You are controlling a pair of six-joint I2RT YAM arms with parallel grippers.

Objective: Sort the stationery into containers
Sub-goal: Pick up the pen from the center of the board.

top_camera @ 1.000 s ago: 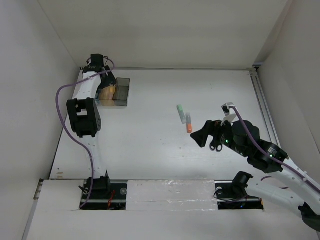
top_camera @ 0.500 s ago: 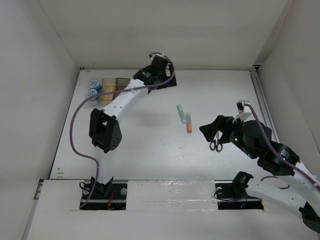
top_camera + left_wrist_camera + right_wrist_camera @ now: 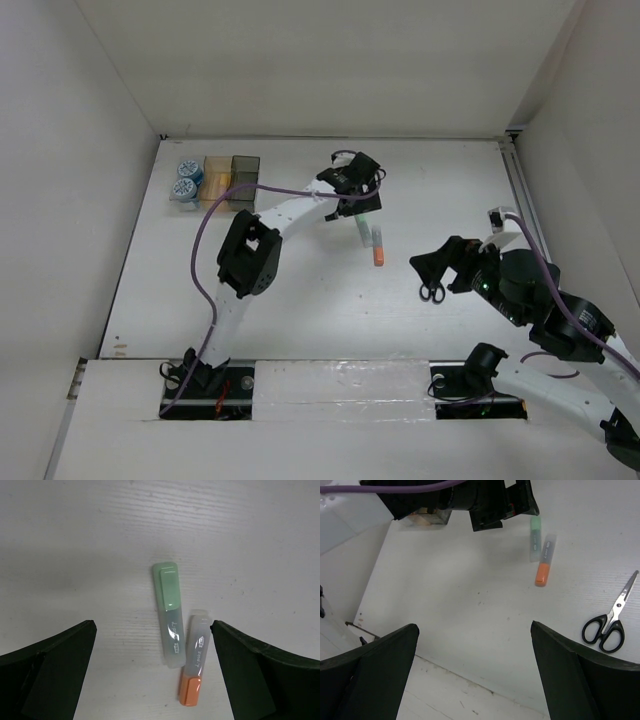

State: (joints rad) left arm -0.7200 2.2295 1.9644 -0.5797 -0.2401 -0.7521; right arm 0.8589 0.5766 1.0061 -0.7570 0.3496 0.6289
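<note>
wide-open left gripper [image 3: 152, 624] straddles the green-capped translucent marker [image 3: 169, 615] mid-frame; closing could also pinch the orange-capped marker [image 3: 194, 666] just beside it.

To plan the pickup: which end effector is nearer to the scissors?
Right. The right end effector is beside the scissors; the left end effector is over the green marker, farther away.

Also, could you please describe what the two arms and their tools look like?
Both the left arm and right arm have white links and bulky black joint housings, each trailed by a purple cable. The right arm shows a small green light. The tools' fingers are matte black wedges.
</note>
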